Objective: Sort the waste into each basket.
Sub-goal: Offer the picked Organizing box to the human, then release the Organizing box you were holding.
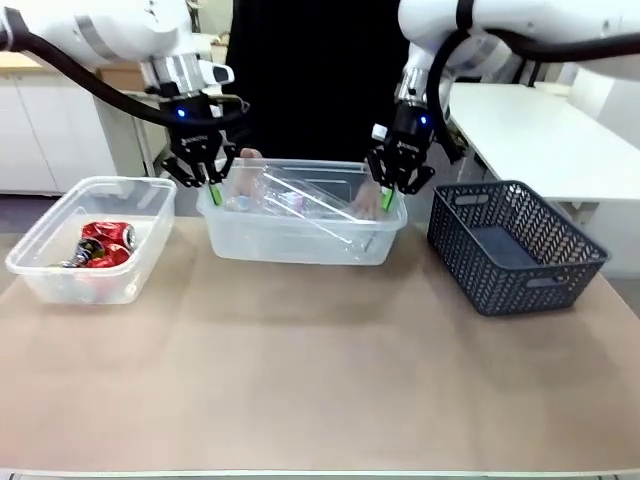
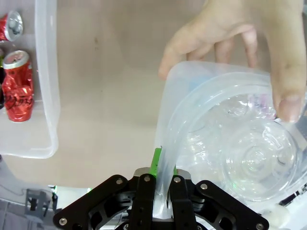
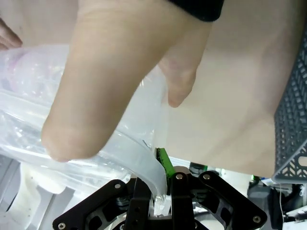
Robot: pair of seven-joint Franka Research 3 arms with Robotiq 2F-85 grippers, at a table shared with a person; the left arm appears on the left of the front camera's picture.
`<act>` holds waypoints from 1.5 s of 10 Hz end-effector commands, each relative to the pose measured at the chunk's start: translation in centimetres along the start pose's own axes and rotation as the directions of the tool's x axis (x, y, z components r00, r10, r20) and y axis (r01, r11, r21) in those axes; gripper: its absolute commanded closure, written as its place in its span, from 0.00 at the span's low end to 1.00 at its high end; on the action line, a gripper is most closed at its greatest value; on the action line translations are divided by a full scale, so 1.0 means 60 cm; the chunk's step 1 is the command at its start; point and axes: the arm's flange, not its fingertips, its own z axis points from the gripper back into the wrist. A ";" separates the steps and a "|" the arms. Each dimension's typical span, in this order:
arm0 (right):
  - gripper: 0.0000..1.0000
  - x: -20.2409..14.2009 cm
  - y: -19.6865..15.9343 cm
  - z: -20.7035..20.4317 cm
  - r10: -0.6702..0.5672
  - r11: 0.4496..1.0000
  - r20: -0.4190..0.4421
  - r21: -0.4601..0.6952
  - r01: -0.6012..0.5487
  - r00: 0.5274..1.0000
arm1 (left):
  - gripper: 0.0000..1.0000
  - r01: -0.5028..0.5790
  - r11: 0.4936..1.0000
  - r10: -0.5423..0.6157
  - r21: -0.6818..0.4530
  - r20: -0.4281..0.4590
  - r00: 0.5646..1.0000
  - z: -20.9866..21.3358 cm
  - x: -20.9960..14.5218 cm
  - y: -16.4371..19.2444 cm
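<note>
The middle basket (image 1: 300, 243), a clear tub, holds see-through plastic bottles (image 1: 292, 199). My left gripper (image 1: 213, 186) is shut on its left rim, and my right gripper (image 1: 388, 196) is shut on its right rim. In the left wrist view the left gripper (image 2: 163, 176) pinches the thin tub wall (image 2: 165, 136), with bottles (image 2: 249, 160) inside. In the right wrist view the right gripper (image 3: 160, 178) pinches the rolled rim (image 3: 139, 155). A person's hand (image 2: 249, 43) grips the tub's far edge, and another hand (image 3: 110, 72) holds it beside my right gripper. The left basket (image 1: 45, 240) contains red cans (image 1: 103, 245).
A dark grey lattice basket (image 1: 515, 245) stands at the right, close to the middle tub. The brown tabletop (image 1: 300, 370) in front of the tubs is bare. The person in black stands just behind the middle tub.
</note>
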 end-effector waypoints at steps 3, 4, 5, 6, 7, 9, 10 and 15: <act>0.95 0.000 0.000 0.000 0.000 1.000 0.000 0.000 0.000 1.000 | 0.96 0.000 1.000 0.000 0.000 0.000 1.000 0.000 0.000 0.000; 0.95 0.000 0.000 0.000 0.000 1.000 0.000 0.000 0.000 1.000 | 0.96 0.000 1.000 0.000 0.000 0.000 1.000 0.000 0.000 0.000; 0.95 0.000 0.000 0.000 0.000 1.000 0.000 0.000 0.000 1.000 | 0.96 0.000 1.000 0.000 0.000 0.000 1.000 0.000 0.000 0.000; 0.95 0.000 0.000 0.000 0.000 1.000 0.000 0.000 0.000 1.000 | 0.96 0.000 1.000 0.000 0.000 0.000 1.000 0.000 0.000 0.000; 0.95 0.000 0.000 0.000 0.000 1.000 0.000 0.000 0.000 1.000 | 0.96 0.000 1.000 0.000 0.000 0.000 1.000 0.000 0.000 0.000; 0.95 0.000 0.000 0.000 0.000 1.000 0.000 0.000 0.000 1.000 | 0.96 0.000 1.000 0.000 0.000 0.000 1.000 0.000 0.000 0.000; 0.95 0.004 -0.007 -0.002 -0.012 1.000 -0.008 -0.011 0.012 1.000 | 0.96 0.000 1.000 0.000 0.000 0.000 1.000 0.000 0.000 0.000; 0.00 -0.110 -0.051 0.037 0.028 0.982 0.348 0.166 -0.091 0.937 | 0.00 0.014 1.000 -0.014 -0.004 0.117 0.993 0.047 -0.063 0.013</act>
